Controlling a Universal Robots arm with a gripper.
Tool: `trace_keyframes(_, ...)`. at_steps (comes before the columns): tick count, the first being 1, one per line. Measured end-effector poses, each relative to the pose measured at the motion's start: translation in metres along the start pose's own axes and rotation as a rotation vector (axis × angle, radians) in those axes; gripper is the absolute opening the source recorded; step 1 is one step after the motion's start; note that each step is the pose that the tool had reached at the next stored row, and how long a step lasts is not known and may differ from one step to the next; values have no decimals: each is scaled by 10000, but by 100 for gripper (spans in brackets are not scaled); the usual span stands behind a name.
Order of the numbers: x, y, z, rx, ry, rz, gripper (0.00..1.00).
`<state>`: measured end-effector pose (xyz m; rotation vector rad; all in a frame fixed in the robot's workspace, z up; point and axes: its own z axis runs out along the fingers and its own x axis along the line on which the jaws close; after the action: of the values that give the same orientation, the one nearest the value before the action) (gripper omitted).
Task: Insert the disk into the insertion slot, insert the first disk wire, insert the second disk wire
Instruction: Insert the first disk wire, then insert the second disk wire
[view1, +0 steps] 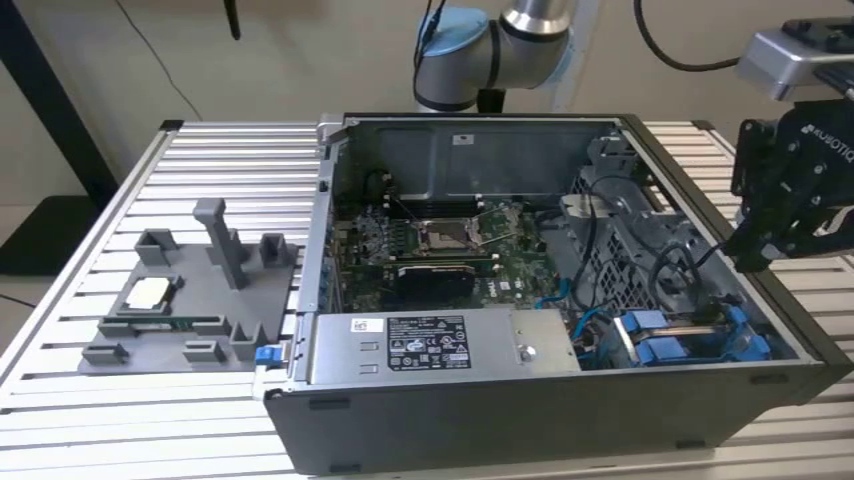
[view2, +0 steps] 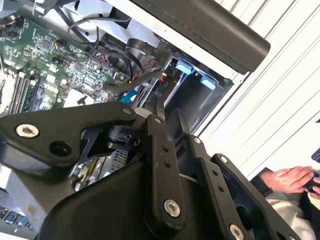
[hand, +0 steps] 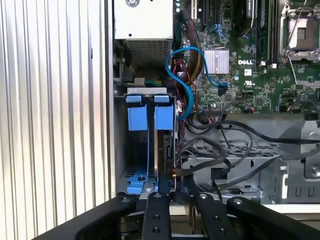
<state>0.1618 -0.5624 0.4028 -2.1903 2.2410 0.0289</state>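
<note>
Arm reaching down from above, gripper (view1: 747, 258) hanging over black computer case (view1: 534, 425) at exterior view's right.

Black fingers (hand: 161, 192) closing narrowly, pinching black disk wire (hand: 200, 170).

Disk (hand: 150, 117), glossy blue plastic tabs, sitting inside grey sheet-metal insertion slot (hand: 145, 91).

First wrist view showing green motherboard (hand: 240, 75) and curling blue cable (hand: 185, 70).

Second wrist view catching person's hand (view2: 287, 179) beside ribbed table (view1: 200, 150).

Hides most of the disk (hand: 164, 117) (blue tabs, perhaps a dark edge) inside the insertion slot (hand: 145, 91); crops the gripper (view1: 750, 250) at the exterior view's right.
</note>
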Motion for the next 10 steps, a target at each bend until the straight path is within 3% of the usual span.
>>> trace_keyframes(5,-1,-20,-3,0,3,-2,26)
trace_keyframes(10,-4,-151,-3,-6,2,-1,26)
